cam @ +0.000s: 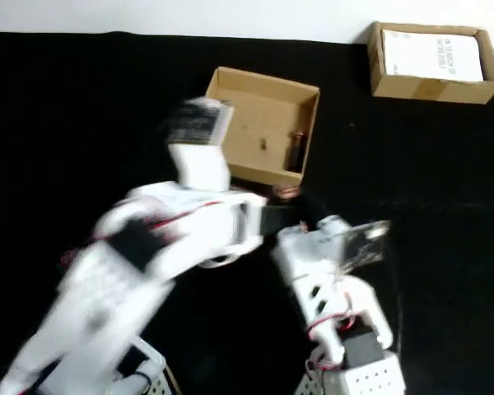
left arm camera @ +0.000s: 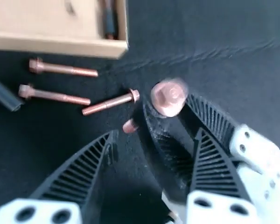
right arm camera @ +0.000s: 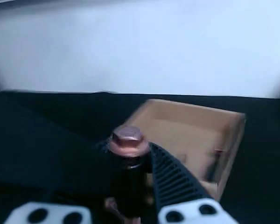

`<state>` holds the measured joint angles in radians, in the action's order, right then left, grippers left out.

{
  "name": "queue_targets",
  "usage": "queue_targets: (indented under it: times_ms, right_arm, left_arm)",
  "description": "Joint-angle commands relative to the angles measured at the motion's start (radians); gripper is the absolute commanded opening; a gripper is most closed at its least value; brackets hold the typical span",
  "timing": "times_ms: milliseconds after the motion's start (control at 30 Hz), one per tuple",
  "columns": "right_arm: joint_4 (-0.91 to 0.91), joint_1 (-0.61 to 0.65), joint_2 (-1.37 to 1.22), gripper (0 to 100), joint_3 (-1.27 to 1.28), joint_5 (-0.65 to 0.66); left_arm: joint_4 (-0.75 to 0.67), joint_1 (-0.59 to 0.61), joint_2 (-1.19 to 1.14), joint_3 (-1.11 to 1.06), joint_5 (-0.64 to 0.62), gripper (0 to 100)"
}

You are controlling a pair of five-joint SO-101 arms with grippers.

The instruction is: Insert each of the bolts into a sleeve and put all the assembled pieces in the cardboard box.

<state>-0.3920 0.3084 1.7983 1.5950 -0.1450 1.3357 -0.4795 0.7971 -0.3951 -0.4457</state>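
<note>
Bolt [right arm camera: 127, 139] with a copper head sits in a black sleeve [right arm camera: 129, 186]; the right gripper [right arm camera: 137, 172] is clamped on that sleeve, holding it near the front wall of the cardboard box [cam: 230, 86]; the left gripper [left arm camera: 156, 135] has its fingers spread wide, one on either side of the right one, and whether they touch it I cannot tell. The left wrist view adds the black table [cam: 445, 206] underneath; three loose bolts [left arm camera: 63, 69] [left arm camera: 53, 95] [left arm camera: 111, 103] lie just beside the box wall, with a spare sleeve [left arm camera: 4, 95] near them. The high view looks into the box, where one assembled piece [cam: 296, 151] lies along a side wall; a second box [cam: 379, 74] holding a paper sheet stands well apart at the far corner.
</note>
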Motion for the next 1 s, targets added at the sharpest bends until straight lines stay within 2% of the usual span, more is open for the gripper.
queue_targets:
  times_ms: [0, 133, 267, 333, 533, 633, 767, 867, 967]
  right_arm:
    - [0.016, -0.081, -0.074, 0.7, -0.193, -0.008]
    - [0.016, -0.085, -0.374, 0.7, -0.444, -0.017]
    - [0.012, -0.111, -0.670, 0.7, -0.694, -0.101]
    - [0.012, -0.111, -0.802, 0.7, -0.809, -0.117]
    - [0.008, -0.110, -1.182, 0.7, -1.136, -0.117]
    - [-0.008, -0.108, -1.371, 0.7, -1.311, -0.115]
    - [-0.137, -0.074, -1.649, 0.7, -1.592, -0.115]
    - [-0.259, -0.044, -1.860, 0.7, -1.797, -0.115]
    - [-0.357, -0.027, -2.060, 0.7, -2.006, -0.115]
  left_arm:
    - [0.048, 0.031, 0.196, 0.058, 0.000, 16]
    - [0.048, 0.031, 0.372, 0.054, 0.000, 1]
    - [0.054, 0.041, 0.472, 0.053, 0.000, 1]
    - [0.055, 0.093, 0.513, 0.016, 0.000, 1]
    - [0.031, 0.357, 0.680, -0.220, 0.000, 1]
    - [-0.101, 0.464, 0.760, -0.407, 0.000, 1]
    - [-0.315, 0.591, 0.875, -0.688, 0.000, 1]
    - [-0.462, 0.628, 0.958, -0.860, 0.000, 1]
    - [-0.532, 0.631, 1.021, -0.989, 0.000, 1]
